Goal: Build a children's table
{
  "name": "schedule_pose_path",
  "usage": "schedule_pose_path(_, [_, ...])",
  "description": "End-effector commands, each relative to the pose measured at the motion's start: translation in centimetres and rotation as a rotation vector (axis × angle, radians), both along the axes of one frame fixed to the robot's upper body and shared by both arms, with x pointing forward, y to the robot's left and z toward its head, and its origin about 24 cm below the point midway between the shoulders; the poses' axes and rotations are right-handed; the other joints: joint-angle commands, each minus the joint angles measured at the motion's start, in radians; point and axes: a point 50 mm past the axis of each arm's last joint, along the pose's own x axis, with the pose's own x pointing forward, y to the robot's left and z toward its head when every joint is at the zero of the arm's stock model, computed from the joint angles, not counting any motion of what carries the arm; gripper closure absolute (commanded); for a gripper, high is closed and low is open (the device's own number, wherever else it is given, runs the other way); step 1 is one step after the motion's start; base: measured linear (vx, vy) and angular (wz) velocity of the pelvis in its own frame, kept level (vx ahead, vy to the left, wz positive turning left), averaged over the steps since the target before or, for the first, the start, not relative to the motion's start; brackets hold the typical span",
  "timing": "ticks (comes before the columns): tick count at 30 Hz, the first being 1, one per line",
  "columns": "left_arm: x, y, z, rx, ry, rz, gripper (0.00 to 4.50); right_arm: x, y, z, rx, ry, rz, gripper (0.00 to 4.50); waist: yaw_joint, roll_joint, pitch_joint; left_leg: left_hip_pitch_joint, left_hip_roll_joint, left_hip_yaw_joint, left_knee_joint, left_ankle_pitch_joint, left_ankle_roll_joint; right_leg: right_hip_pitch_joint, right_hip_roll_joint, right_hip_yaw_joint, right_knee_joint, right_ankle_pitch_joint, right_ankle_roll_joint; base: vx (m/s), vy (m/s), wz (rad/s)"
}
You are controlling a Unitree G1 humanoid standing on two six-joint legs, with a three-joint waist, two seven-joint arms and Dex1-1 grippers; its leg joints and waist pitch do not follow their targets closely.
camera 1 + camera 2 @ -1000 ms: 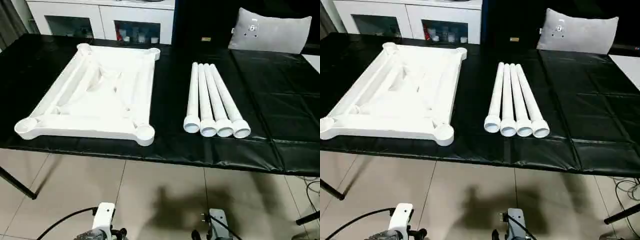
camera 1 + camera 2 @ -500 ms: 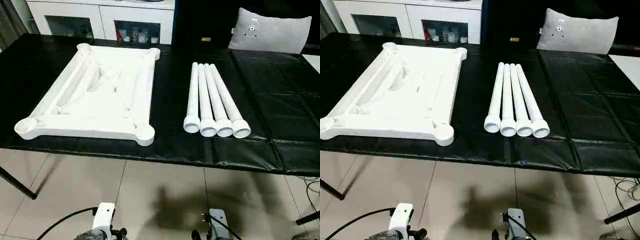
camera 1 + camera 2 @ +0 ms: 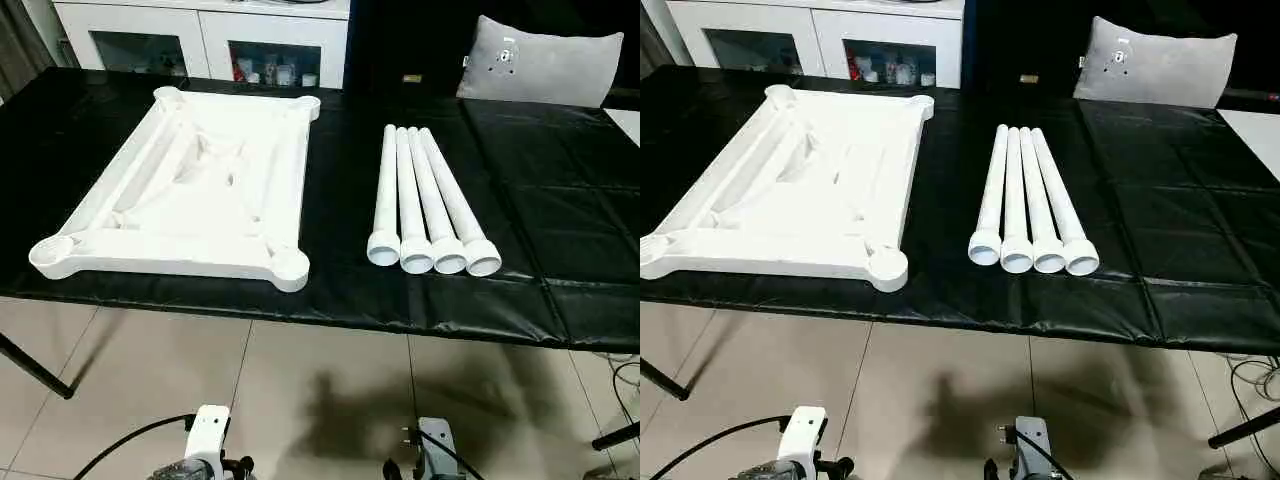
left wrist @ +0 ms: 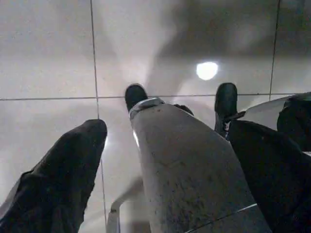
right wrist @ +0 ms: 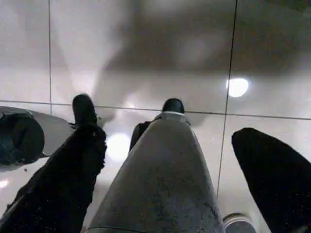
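Left wrist view: my left gripper (image 4: 165,160) hangs over pale floor tiles (image 4: 48,48), its two black fingers (image 4: 63,179) spread wide, nothing between them and nothing touched.
Right wrist view: my right gripper (image 5: 170,174) is the same, fingers (image 5: 63,184) far apart above the tiles, holding nothing. A silver leg of my own body runs down the middle of each wrist picture to a dark foot on the floor.
Arms: both hang low at my sides, below the edge of the black work table (image 3: 560,230) and well apart from everything on it.
Table top: the white plastic top (image 3: 195,190) lies ribbed side up on the left half of the work table, its round corner sockets open upward; the near right socket (image 3: 290,265) sits close to the table's front edge.
Legs: four white legs (image 3: 425,205) lie side by side, touching, to the right of the top with a strip of black cover between, their wide ends toward me.
Behind: a grey cushion (image 3: 545,62) at the far right, white cabinets (image 3: 200,35) beyond the table.
Step in hand: by my reading the build has not begun; no leg is in a socket.
Next move: I judge I must raise an arm over the table edge, reach the nearest leg, close on its shaft, and carry it to a socket. The legs lie packed together, so getting a finger between two of them may be awkward.
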Motion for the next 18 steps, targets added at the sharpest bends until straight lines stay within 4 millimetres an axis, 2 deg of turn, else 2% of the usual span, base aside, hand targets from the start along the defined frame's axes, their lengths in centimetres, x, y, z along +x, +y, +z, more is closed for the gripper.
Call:
schedule_pose_path(1, [0.08,0.02,0.02,0.002,0.001,0.002,0.02,-1.2,0.09,-0.4,0.004,0.05,-0.009,0.0,-0.001,0.007,-0.033,0.001,0.11,-0.037,-0.087,-0.13,0.071,0.022,-0.138,0.074,-0.074,-0.007,-0.266,0.0,0.0,0.0])
schedule_pose_path(18, [0.08,0.02,0.02,0.002,0.001,0.002,0.02,-1.2,0.09,-0.4,0.004,0.05,-0.009,0.0,-0.001,0.007,-0.032,0.001,0.111,-0.037,-0.087,-0.132,0.07,0.021,-0.137,0.074,-0.074,-0.003,-0.268,0.0,0.0,0.0])
